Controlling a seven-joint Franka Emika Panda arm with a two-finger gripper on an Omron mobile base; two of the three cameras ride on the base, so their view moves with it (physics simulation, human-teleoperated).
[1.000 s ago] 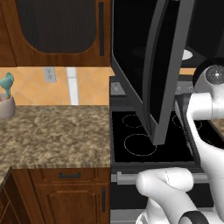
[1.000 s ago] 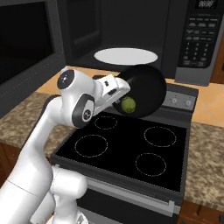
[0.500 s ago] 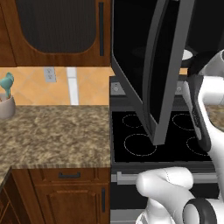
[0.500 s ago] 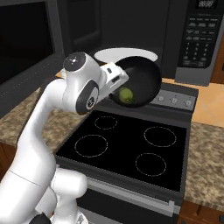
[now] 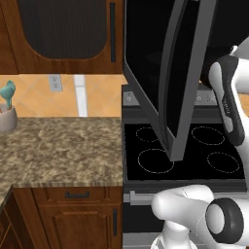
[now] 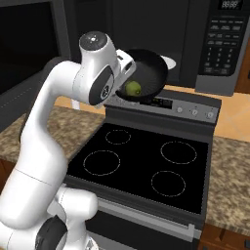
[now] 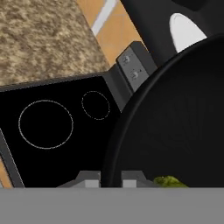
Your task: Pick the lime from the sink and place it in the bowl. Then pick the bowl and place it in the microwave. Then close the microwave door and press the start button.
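My gripper (image 6: 126,74) is shut on the rim of a black bowl (image 6: 149,72), which it holds tilted above the back of the stove. The lime (image 6: 133,88) lies in the bowl's low side. In the hand view the bowl (image 7: 175,122) is close up, its rim pinched in my gripper (image 7: 109,180), and the lime (image 7: 168,180) peeks at the bottom. The microwave (image 6: 146,27) stands open just behind the bowl, with a white turntable plate (image 6: 169,61) inside. Its door (image 5: 187,73) swings out to the left. The sink is out of view.
The black stove (image 6: 141,161) with four burner rings lies below the bowl. The microwave's control panel (image 6: 223,44) is at the right. The open door (image 6: 29,49) juts out left of my arm. A granite counter (image 5: 58,146) carries a utensil jar (image 5: 6,116).
The arm has risen and carried the bowl with the lime up and back, from over the burners to the mouth of the microwave. The bowl stays in the grip.
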